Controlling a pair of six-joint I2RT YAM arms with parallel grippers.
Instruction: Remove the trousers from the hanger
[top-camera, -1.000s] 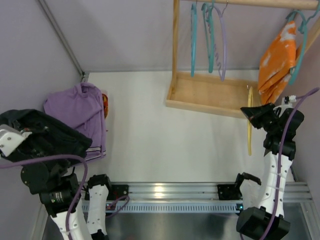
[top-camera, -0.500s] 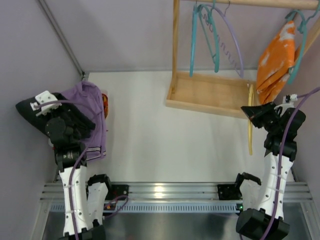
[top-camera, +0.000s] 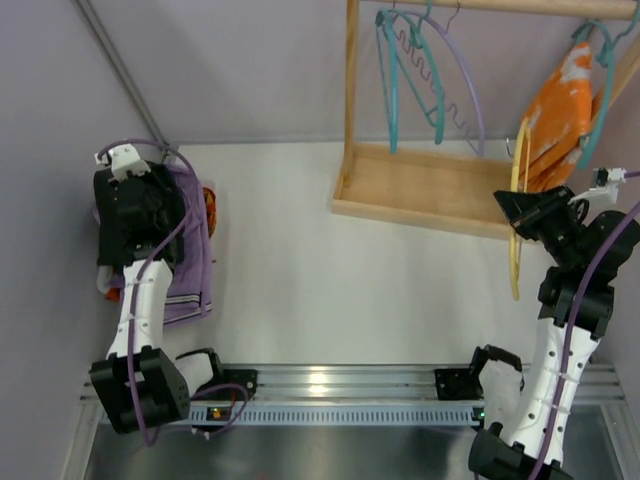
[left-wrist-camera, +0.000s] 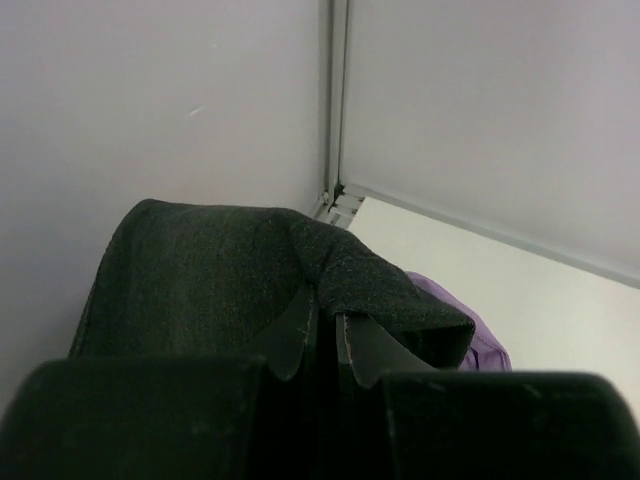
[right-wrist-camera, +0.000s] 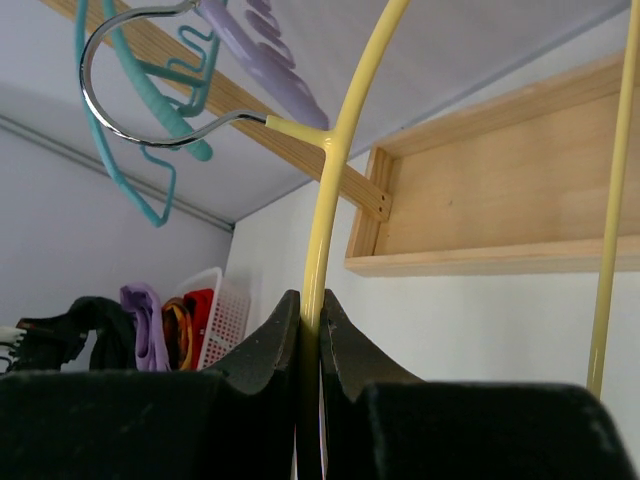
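Since a second back, left arm (top-camera: 140, 300) swings from the near corner to the far left, over the purple shirt (top-camera: 192, 245). Left gripper (left-wrist-camera: 325, 318) pinches the trousers (left-wrist-camera: 200, 270), draped over it; I see that grip only on the wrist view. Right gripper (right-wrist-camera: 310, 305), jaws pressed on the hanger (right-wrist-camera: 338, 150), now holds it higher beside the wooden rack (top-camera: 420, 190). Top view shows right arm (top-camera: 560, 340) reared upright.

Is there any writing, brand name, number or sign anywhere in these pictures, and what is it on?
No text can be read in any view.
The trousers, the hanger, the purple shirt, the orange patterned garment and the wooden rack show no lettering.
The rail by the arms' bases shows only small lights; any marking there is too small to read.
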